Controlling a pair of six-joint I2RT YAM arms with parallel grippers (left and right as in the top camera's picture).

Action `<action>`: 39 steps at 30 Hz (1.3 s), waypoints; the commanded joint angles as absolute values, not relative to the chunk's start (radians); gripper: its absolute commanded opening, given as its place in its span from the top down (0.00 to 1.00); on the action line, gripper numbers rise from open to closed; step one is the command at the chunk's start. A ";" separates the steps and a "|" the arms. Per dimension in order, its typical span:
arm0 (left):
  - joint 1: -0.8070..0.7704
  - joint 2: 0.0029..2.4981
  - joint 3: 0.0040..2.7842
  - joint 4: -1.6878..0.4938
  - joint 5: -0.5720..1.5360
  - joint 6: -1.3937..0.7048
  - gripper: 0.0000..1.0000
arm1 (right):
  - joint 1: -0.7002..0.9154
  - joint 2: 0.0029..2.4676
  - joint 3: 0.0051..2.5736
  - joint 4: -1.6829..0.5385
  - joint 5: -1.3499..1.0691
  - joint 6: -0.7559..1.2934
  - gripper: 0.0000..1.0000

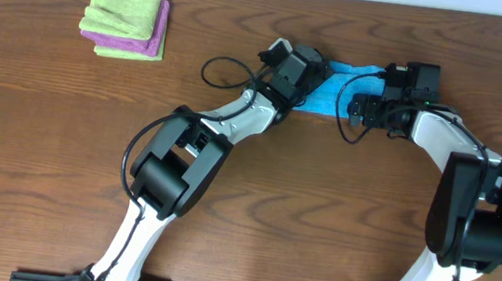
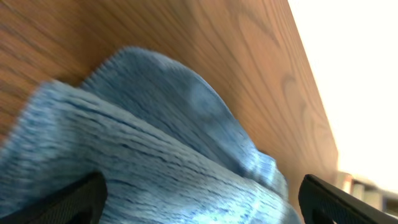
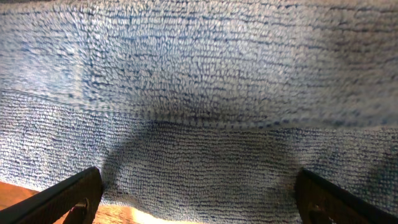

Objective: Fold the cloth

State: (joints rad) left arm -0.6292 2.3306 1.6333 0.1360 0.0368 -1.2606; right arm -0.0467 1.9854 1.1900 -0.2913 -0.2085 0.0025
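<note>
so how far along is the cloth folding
Looks done: the cloth lies as a narrow band, layers stacked in the left wrist view. In hand: left fingers and right fingers open at it, gripping nothing. Left: possibly another fold; hard to tell.

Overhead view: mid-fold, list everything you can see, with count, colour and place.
cloth: one, sky blue, far centre of the table, between the grippers
green cloths: two, light green, far left, one on top of the purple cloth and one under it
purple cloth: one, purple, between the green cloths
table: one, brown wood
left gripper: one, black, open, at the cloth's left end
right gripper: one, black, open, at the cloth's right end
</note>
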 commanded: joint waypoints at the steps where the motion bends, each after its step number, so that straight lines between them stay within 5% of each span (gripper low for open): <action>1: -0.634 2.347 1.659 0.127 0.155 -1.319 0.05 | -0.045 2.014 1.184 -0.307 -0.206 -0.001 0.01; 13: -0.636 2.344 1.659 0.026 0.196 -1.340 0.06 | -0.045 2.014 1.184 -0.306 -0.206 -0.001 0.01; 21: -0.637 2.348 1.659 0.030 -0.120 -1.332 0.02 | -0.045 2.014 1.184 -0.306 -0.206 -0.001 0.01; 39: -0.637 2.415 1.659 0.258 -0.191 -1.295 0.05 | -0.045 2.014 1.184 -0.307 -0.206 -0.001 0.01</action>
